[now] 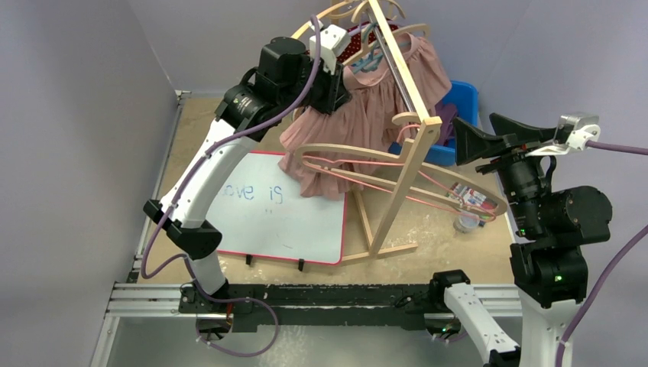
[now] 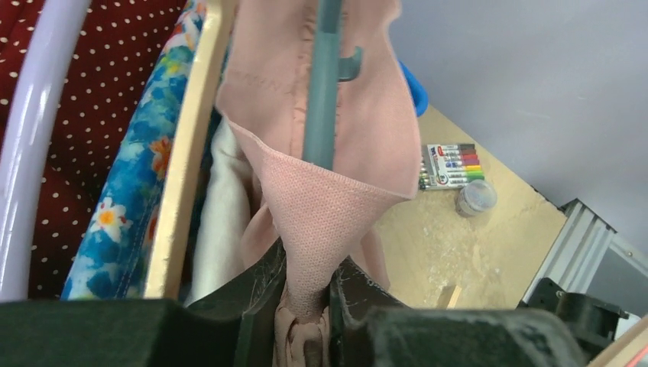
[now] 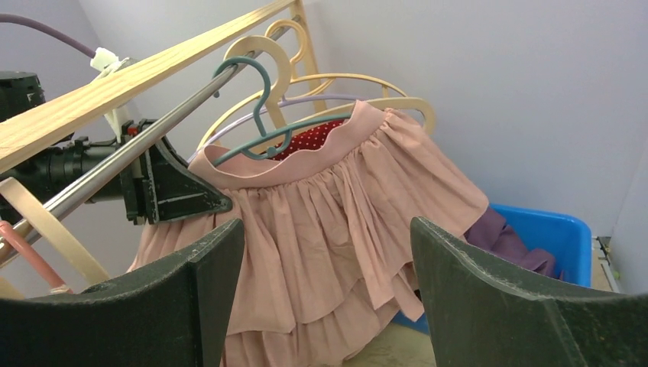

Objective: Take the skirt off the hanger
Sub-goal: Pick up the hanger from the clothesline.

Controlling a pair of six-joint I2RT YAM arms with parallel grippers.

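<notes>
Currently: skirt (image 3: 344,222) is dusty pink, a thin gathered fabric in tiers, with a plain smooth waistband. It hangs on a teal hanger (image 3: 313,126) hooked over the metal rail (image 3: 115,176) of a wooden rack (image 1: 413,153), upper centre of the top view.

Left pincer (image 2: 306,306): pressed together on a fold of the skirt's waistband. The pink cloth is drawn down into a point between the two black fingers. Right pincer (image 3: 325,229): spread wide, fingers either side of the frame bottom, apart from the skirt and touching nothing.

View differences:
- Right wrist view alone shows the whole skirt front, the hanger hook on the rail, and several pale hangers behind it.
- Left wrist view alone shows the pinch itself, the weave of the cloth, and a neighbouring blue floral garment at frame left. Lower right of that frame: marker pack (image 2: 451,164) and a small jar (image 2: 475,197) on the tabletop (image 2: 458,245).
- Top view alone shows both arms together, plus a whiteboard (image 1: 283,214) lying under the rack.

Orientation: waistband up, hem down, long axis near vertical in the right wrist view. The waistband line climbs slightly toward frame right. A blue bin (image 3: 550,229) sits behind the hem, lower right.
</notes>
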